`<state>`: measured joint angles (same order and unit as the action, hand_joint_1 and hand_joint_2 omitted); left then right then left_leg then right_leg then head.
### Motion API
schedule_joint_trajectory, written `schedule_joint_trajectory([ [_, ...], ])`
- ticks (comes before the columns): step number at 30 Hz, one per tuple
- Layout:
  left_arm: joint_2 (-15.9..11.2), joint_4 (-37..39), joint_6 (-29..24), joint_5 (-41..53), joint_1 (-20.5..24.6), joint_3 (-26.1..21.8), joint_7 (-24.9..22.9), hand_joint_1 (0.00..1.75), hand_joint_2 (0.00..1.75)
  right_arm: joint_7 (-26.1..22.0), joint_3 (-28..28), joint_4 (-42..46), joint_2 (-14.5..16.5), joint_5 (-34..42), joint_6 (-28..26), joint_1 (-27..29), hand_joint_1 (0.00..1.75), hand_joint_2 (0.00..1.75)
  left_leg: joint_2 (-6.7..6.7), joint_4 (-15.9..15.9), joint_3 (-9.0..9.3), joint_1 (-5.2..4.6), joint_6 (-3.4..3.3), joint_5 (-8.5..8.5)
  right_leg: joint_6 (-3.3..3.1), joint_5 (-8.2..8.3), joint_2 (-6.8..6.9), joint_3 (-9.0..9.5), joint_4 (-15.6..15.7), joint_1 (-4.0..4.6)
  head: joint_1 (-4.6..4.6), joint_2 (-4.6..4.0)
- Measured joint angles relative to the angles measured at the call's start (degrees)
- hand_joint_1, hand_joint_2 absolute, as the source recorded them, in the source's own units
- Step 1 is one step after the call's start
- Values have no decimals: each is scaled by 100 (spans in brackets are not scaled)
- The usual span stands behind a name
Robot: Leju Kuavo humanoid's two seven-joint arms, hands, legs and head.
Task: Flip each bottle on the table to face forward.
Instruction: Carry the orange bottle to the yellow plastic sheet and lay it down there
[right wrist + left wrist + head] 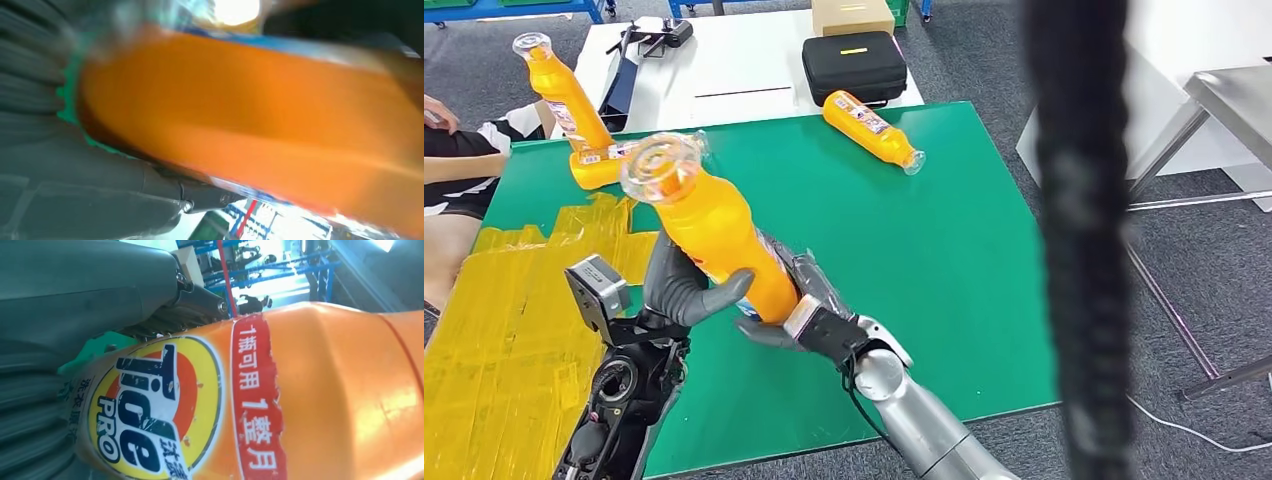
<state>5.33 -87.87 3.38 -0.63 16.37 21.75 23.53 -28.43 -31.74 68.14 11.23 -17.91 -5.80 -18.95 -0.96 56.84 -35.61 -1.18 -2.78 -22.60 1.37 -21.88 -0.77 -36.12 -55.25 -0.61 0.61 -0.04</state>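
Over the green table (904,260), both my left hand (686,290) and right hand (819,315) clasp the orange bottle (719,235) at its base, long axis tilting cap-up toward my left, label facing my left wrist.

A lab or workshop: grey carpet floor (984,60), a green work table (924,260) with yellow tape patches (494,330), a white bench (734,70) at the far side bearing a black equipment case (854,65), blue metal racks (280,275), and a steel table (1234,100) at right.
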Motion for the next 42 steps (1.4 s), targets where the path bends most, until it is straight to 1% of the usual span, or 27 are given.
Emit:
schedule_joint_trajectory([
  [3,1,-19,-192,56,0,-79,5,175,175,14,-2,150,-48,-155,-231,83,0,0,0,0,0,0,0,0,0,0,0,-1,0,0,-1,0],
  [5,1,-29,-605,379,-1,-160,14,175,175,40,4,314,-109,-239,-408,136,0,0,1,0,0,0,0,0,0,0,0,-1,0,0,-1,0],
  [8,1,5,-1580,1271,10,-312,17,175,175,107,65,611,-228,-325,-693,232,0,0,0,0,0,0,0,0,0,0,0,-2,1,0,-1,0],
  [10,1,77,-2009,1668,30,-412,25,175,175,138,136,814,-304,-351,-807,300,0,0,0,0,0,0,0,0,0,0,0,-2,1,0,0,0],
  [12,1,147,-2137,1790,50,-483,33,175,175,150,186,972,-365,-365,-842,347,0,0,0,0,0,0,0,0,0,0,0,-2,1,0,0,0],
  [17,11,261,-2181,1827,89,-550,40,175,175,164,240,1184,-453,-369,-850,413,0,0,1,0,0,0,0,0,0,0,-1,-2,1,0,0,0],
  [19,13,289,-2299,1954,93,-566,41,175,175,173,250,1233,-474,-348,-875,437,0,0,1,0,0,0,0,0,0,0,-1,-2,1,0,0,0],
  [21,14,331,-2707,2412,107,-584,27,175,175,198,283,1311,-490,-226,-924,481,0,0,1,0,-1,0,0,0,0,0,-1,-3,1,0,1,0],
  [23,11,419,-3428,3445,145,-638,-86,175,175,259,359,1469,-521,36,-942,556,0,0,1,0,-1,0,0,0,0,0,0,-3,1,0,1,0],
  [24,11,466,-3775,4240,164,-708,-197,175,175,296,402,1572,-550,173,-936,602,0,0,1,0,-2,0,0,0,0,0,0,-3,1,0,1,0],
  [25,14,506,-4052,5254,179,-819,-357,175,175,339,446,1686,-585,293,-931,651,0,0,0,0,-2,0,0,0,0,0,0,-3,1,0,1,0],
  [26,17,538,-4199,6317,194,-957,-563,175,175,377,485,1797,-622,378,-933,705,0,0,0,0,-2,0,0,0,0,0,0,-3,1,0,0,0],
  [28,-6,677,-4301,8408,255,-1223,-1135,175,175,444,571,2037,-692,514,-960,825,0,0,0,0,-2,-1,0,0,0,0,0,-3,1,-1,-1,0],
  [29,-62,797,-4305,9055,306,-1288,-1474,175,175,469,614,2148,-720,575,-976,886,0,0,1,0,-2,-1,0,0,0,0,0,-4,1,-1,-2,0],
  [30,-174,948,-4309,9415,383,-1279,-1922,175,175,487,663,2258,-746,645,-988,951,0,0,4,0,-2,-1,0,0,0,1,-1,-6,1,0,-2,0],
  [31,-334,1126,-4312,9489,491,-1164,-2444,175,175,499,721,2358,-768,715,-990,1022,0,0,7,0,-1,-1,0,0,-1,1,-1,-8,1,0,-3,0],
  [33,-735,1532,-4320,9263,760,-756,-3486,175,175,508,845,2530,-803,849,-969,1174,0,0,11,0,-1,0,1,1,-2,2,-2,-9,1,1,1,0],
  [34,-917,1743,-4321,9171,890,-536,-3799,175,175,507,904,2594,-816,908,-952,1243,0,0,10,0,-1,2,4,2,-2,3,-2,-8,1,2,2,0],
  [35,-1067,1942,-4322,9117,994,-367,-3943,175,175,503,955,2641,-828,957,-932,1299,0,0,8,0,-1,4,6,4,-2,2,-2,-7,0,3,3,0],
  [36,-1191,2131,-4322,9096,1075,-231,-3970,175,175,498,1003,2677,-840,1001,-916,1343,0,0,7,0,-2,6,9,6,-3,2,-2,-7,-1,5,1,0],
  [38,-1347,2463,-4323,9077,1185,-37,-3916,175,175,490,1079,2718,-858,1060,-878,1402,0,0,8,0,-3,9,12,8,-4,3,-3,-7,-2,8,-2,0],
  [40,-1444,2763,-4324,9069,1284,56,-3807,175,175,483,1145,2732,-871,1115,-839,1443,0,0,11,0,-3,9,12,7,-4,3,-7,-8,-3,7,-1,0],
  [42,-1489,3195,-4326,9047,1443,36,-3643,175,175,463,1215,2731,-882,1154,-819,1478,0,0,9,0,-4,8,12,7,-4,3,-8,-8,-2,6,-1,0],
])
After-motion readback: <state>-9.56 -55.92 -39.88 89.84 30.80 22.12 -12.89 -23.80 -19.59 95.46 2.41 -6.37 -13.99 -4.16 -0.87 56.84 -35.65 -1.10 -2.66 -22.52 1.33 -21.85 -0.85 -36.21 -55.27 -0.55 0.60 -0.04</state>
